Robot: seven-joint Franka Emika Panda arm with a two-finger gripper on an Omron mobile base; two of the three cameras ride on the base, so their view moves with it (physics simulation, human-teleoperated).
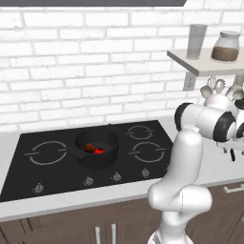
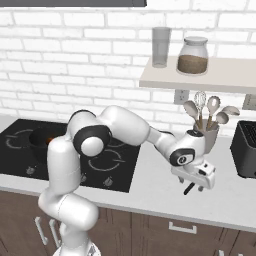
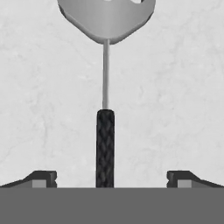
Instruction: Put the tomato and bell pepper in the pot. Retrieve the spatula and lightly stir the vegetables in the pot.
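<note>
The black pot (image 1: 96, 148) stands on the cooktop's middle, with the bright red tomato (image 1: 99, 151) and the orange-brown bell pepper (image 1: 89, 147) lying inside it. Its rim (image 2: 40, 141) peeks out behind my arm in the right base view. Far to the right, the spatula (image 3: 105, 144) lies flat on the pale counter, its dark handle pointing toward me and its grey head (image 3: 106, 19) at the far end. My gripper (image 3: 111, 179) hovers low over that handle (image 2: 189, 189), open, one fingertip (image 3: 43, 178) on each side of it, touching nothing.
A utensil holder (image 2: 206, 135) full of pale spoons and a whisk stands just behind my hand. A black toaster (image 2: 246, 149) sits to the right. Above is a shelf (image 2: 200, 75) with a jar and a glass. The cooktop (image 1: 43, 171) spreads to the left.
</note>
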